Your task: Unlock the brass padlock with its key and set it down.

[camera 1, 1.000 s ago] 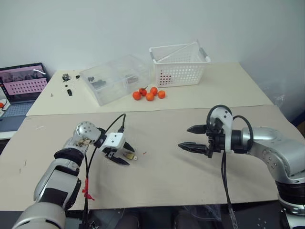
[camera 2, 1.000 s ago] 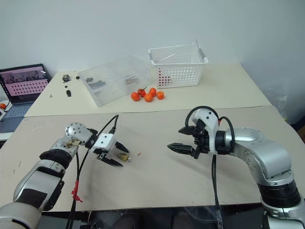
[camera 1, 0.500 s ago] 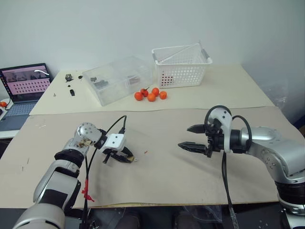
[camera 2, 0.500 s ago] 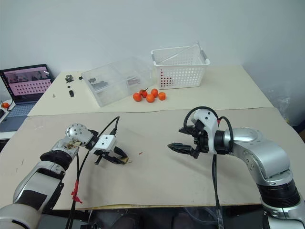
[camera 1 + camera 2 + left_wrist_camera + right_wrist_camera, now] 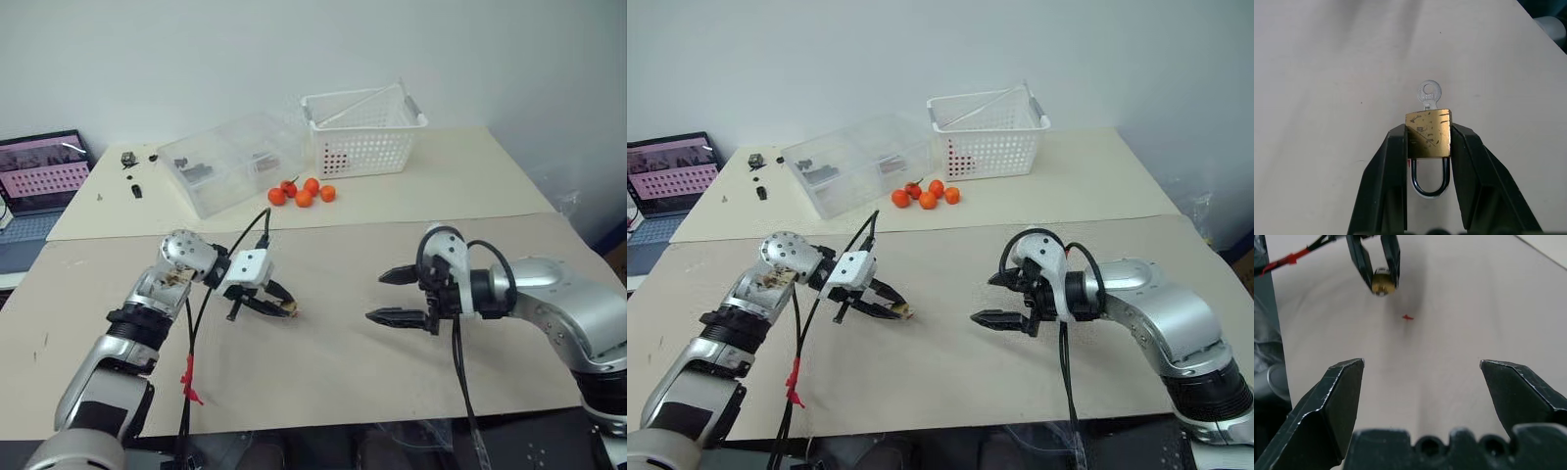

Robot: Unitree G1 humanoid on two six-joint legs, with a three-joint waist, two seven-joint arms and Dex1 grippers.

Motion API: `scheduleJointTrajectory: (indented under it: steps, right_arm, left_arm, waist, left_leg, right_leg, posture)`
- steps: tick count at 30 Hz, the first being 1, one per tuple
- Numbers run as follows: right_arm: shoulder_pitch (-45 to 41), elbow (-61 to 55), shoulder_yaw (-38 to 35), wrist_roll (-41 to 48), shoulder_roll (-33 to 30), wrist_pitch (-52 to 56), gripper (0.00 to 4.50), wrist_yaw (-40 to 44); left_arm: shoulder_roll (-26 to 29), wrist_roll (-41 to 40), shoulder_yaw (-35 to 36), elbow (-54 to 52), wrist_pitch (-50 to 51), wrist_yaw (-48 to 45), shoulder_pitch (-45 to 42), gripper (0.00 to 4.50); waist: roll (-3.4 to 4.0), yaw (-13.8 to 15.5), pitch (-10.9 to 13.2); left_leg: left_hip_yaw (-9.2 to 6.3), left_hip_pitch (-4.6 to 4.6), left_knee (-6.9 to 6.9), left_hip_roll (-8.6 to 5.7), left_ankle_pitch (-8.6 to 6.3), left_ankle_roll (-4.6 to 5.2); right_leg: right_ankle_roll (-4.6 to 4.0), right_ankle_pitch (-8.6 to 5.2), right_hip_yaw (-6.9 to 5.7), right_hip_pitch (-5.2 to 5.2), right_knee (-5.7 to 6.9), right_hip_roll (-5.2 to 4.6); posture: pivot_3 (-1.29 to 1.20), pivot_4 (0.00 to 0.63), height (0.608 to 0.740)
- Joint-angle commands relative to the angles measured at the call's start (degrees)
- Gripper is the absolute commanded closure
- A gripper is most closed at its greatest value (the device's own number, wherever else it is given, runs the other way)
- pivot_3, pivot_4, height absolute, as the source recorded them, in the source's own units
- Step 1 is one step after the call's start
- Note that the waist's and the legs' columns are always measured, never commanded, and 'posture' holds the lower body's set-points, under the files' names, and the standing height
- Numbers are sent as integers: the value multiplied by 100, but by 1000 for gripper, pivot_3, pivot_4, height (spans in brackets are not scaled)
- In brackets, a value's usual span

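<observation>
The left gripper (image 5: 1426,147) grips the padlock (image 5: 1428,133), key (image 5: 1429,94) in it, shackle not yet sprung. The right gripper (image 5: 395,296) gapes empty nearby; turning remains.

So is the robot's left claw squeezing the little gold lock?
Touching. In the left wrist view, both fingers of the left gripper press the brass padlock.

Plenty of open mat (image 5: 333,372) between the left gripper (image 5: 281,305) and the right gripper (image 5: 390,297), nothing sitting in that gap. Only clutter is way back: clear plastic box (image 5: 230,162) at about 11 o'clock from the mat's middle, oranges (image 5: 302,192) at 12, white basket (image 5: 364,132) around 1. Laptop (image 5: 44,176) is off at 10, well apart.
</observation>
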Motion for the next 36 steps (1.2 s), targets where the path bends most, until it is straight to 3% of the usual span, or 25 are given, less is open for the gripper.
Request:
scheduleJointTrajectory:
  steps: [1, 8, 12, 16, 19, 24, 36]
  right_arm:
    - [-50, -82, -292, -109, -644, -373, 0, 540]
    - [-236, 299, -622, -178, -1519, -730, 0, 1146]
    - [-543, 225, -542, -125, -1145, -754, 0, 887]
    - [-571, 17, -179, -484, -348, -1120, 0, 295]
    - [-437, -173, -20, -587, 40, -1262, 0, 96]
    - [-305, -138, 173, -1023, 279, -1825, 0, -33]
    - [-411, 270, 315, -2196, 724, -3551, 0, -279]
  left_arm:
    - [159, -149, 233, -392, 222, 165, 35, 3742]
    - [111, -231, 290, -622, 514, 364, 142, 3742]
    - [20, -502, 379, -827, 1146, 484, -2, 3742]
    - [-37, -868, 525, -1130, 2013, 618, -257, 3742]
    - [-10, -896, 540, -1278, 2127, 676, -528, 3742]
    - [-131, -1223, 683, -1302, 2759, 821, -1050, 3742]
    - [-240, -1474, 513, -1385, 3234, 692, -931, 3742]
  waist:
    - [1, 14, 1]
    - [-2, 9, 4]
    - [1, -6, 6]
    - [-10, 4, 12]
    - [-8, 15, 13]
    - [-7, 51, 13]
    - [-9, 0, 13]
  left_leg:
    - [0, 0, 1, 0, 0, 0]
    - [8, -3, 2, -2, -1, -1]
    - [9, -2, -2, 5, -1, -1]
    - [7, -3, 2, 13, -1, -2]
    - [6, -10, 3, 9, 0, -3]
    - [4, -31, 13, -12, 4, -9]
    - [10, -20, 5, -8, 15, -28]
  right_leg:
    - [0, 0, -1, 1, -1, 0]
    - [0, 0, 0, 8, -24, -18]
    - [-7, 5, 3, 10, -65, -12]
    - [-10, 7, 0, 12, -65, 2]
    - [-14, 10, 0, 4, -62, -2]
    - [-17, 12, 0, -4, -37, -24]
    - [-15, 12, 3, -7, -24, -8]
  posture:
    - [0, 150, 740]
    - [0, 150, 740]
    - [0, 150, 740]
    - [0, 150, 740]
    - [0, 150, 740]
    - [0, 150, 740]
    - [0, 150, 740]
